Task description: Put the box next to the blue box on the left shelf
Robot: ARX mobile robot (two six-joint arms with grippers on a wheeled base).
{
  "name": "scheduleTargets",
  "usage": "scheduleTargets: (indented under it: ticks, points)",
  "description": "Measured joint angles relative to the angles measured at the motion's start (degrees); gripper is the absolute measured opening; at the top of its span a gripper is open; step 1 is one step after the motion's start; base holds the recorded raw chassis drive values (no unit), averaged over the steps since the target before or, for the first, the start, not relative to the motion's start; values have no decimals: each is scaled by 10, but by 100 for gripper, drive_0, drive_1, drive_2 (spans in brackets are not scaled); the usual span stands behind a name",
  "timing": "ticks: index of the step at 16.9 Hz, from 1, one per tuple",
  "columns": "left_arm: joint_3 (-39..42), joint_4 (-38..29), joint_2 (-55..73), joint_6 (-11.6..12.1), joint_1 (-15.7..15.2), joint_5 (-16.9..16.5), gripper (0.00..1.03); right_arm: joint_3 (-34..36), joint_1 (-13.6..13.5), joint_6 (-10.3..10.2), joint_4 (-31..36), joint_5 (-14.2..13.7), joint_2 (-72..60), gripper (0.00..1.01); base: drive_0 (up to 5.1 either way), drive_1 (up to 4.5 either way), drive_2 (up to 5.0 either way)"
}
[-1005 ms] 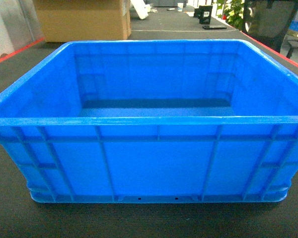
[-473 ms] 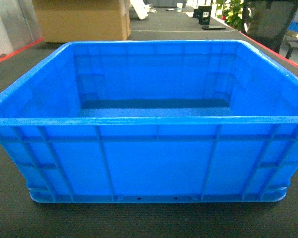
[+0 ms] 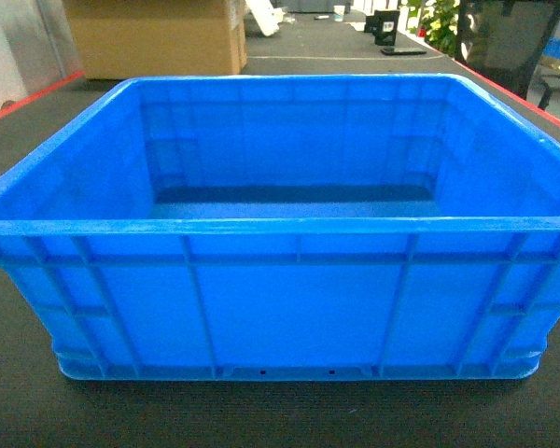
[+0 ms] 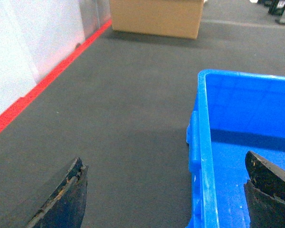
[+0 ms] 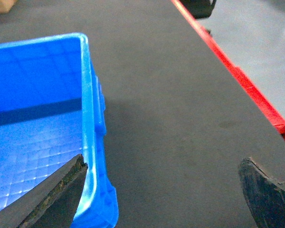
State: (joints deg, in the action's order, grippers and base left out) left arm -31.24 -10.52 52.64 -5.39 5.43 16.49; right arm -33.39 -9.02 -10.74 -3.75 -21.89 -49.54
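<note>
Nothing of note has moved since the earlier head frames: the box (image 3: pixel 280 243) sits in the same place on the dark grey floor (image 3: pixel 289 415), filling most of the head view, and only the background shifts by a hair. It is a large open-top blue crate with a thick rim, ribbed outer walls and a grid-embossed bottom, standing upright and level. Behind it, well apart, a brown cardboard carton (image 3: pixel 154 37) stands on the floor at the upper left, and a red line (image 3: pixel 518 89) runs along the floor's edge on the right; a green plant (image 3: pixel 439 23) shows far back. No shelf and no second blue box can be made out in any view. The left gripper (image 4: pixel 164 190) is spread wide and straddles the crate's left wall: one finger hangs over the bare floor outside, the other over the crate's inside, with the rim between them and touching neither. The right gripper (image 5: pixel 164 190) is likewise spread wide across the crate's right wall, its inner finger over the embossed bottom and its outer finger over the floor, with the rim nearer the inner finger. Neither gripper grasps anything.
</note>
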Motion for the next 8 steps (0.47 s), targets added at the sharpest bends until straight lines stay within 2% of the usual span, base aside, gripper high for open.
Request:
scheduleTargets:
  ticks: [1,3,4,6,8]
  points:
    - [-64,18,87,-1,-9,-28,98,-63,21,-2,-7,48,-88,98,0,0,0]
    - [-168,67,240,-2,-12,-43,98,-168,30,-1,-34,118,-243,98,0,0,0]
    - [-204,92,290,-2,-9,-46,98,-203,24,3,-40,133,-304,98,0,0,0]
    - [-237,108,350,-2,3,-48,98,-240,13,14,-43,128,-378,98,0,0,0]
    - [-253,135,382,-2,14,-45,98,-255,3,17,-38,126,-418,98,0,0,0]
